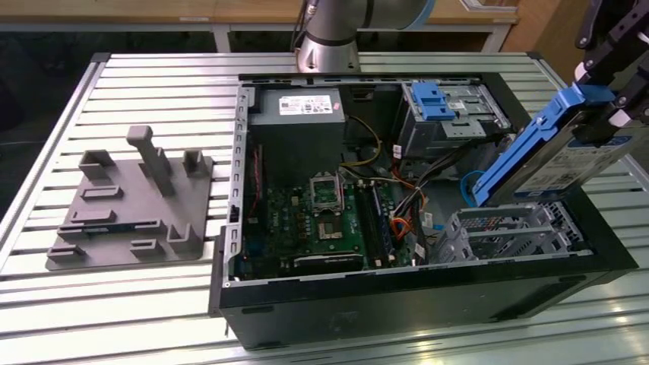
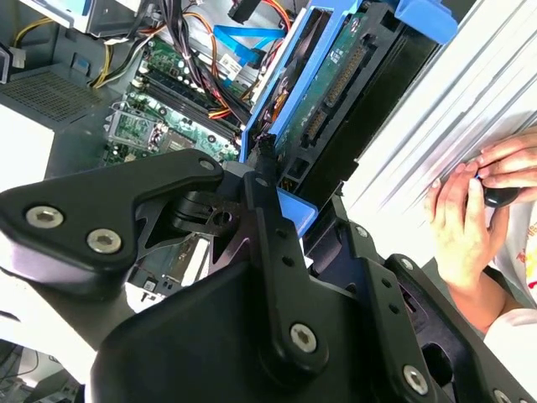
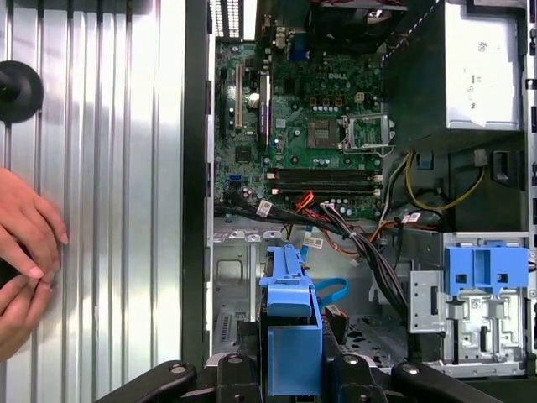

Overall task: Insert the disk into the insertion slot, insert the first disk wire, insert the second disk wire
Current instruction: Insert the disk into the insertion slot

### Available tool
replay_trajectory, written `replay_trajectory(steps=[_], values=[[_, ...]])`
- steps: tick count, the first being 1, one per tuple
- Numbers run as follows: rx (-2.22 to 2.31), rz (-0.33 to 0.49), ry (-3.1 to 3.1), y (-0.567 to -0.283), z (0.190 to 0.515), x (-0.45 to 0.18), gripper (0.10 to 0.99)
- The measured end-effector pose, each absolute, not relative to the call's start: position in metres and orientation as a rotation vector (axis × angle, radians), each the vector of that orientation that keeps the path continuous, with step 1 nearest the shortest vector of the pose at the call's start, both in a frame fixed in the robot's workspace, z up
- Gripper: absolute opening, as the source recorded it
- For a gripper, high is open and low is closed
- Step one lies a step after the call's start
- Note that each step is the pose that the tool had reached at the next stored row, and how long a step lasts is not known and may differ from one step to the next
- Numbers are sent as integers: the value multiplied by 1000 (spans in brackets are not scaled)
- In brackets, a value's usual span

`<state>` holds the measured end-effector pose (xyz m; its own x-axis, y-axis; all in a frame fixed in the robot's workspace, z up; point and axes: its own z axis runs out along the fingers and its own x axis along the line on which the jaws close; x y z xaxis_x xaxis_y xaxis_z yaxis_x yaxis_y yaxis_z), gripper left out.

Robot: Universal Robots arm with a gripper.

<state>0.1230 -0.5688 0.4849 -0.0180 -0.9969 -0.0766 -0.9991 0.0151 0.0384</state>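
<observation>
Blue plastic up in the air: that's the carrier framing the disk [image 1: 555, 163], and the gripper [image 1: 600, 125] has its fingers pressed in on the upper end, pinching it firmly. The disk hangs tilted, its long axis running from high at the exterior view's right down towards the middle of the open computer case [image 1: 406, 293]. Now the bit that matters: the insertion slot [image 1: 512, 232], that perforated silver cage, sits directly beneath the disk's lower end, close to it, and I can't tell whether they touch. Disk on a slant, cage mouth facing up, so not lined up, I'd say. Nothing's in the slot yet, and the cables [image 1: 408, 204] lie loose beside the cage
</observation>
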Motion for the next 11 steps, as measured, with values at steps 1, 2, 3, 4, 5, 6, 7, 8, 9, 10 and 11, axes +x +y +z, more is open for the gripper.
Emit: replay_trajectory(steps=[1, 2, 3, 4, 5, 6, 7, 8, 9, 10, 11], values=[[-2182, 126, 2218, -569, 484, 123, 361], [-2182, 127, 2218, -569, 484, 123, 361], [-2182, 127, 2218, -569, 483, 123, 361], [-2182, 126, 2218, -569, 483, 123, 361], [-2182, 126, 2218, -569, 482, 123, 361], [-2182, 126, 2218, -569, 482, 123, 361], [-2182, 126, 2218, -569, 481, 123, 361], [-2182, 127, 2218, -569, 481, 123, 361], [-2182, 127, 2218, -569, 480, 123, 361], [-2182, 126, 2218, -569, 480, 123, 361], [-2182, 126, 2218, -569, 480, 123, 361]])
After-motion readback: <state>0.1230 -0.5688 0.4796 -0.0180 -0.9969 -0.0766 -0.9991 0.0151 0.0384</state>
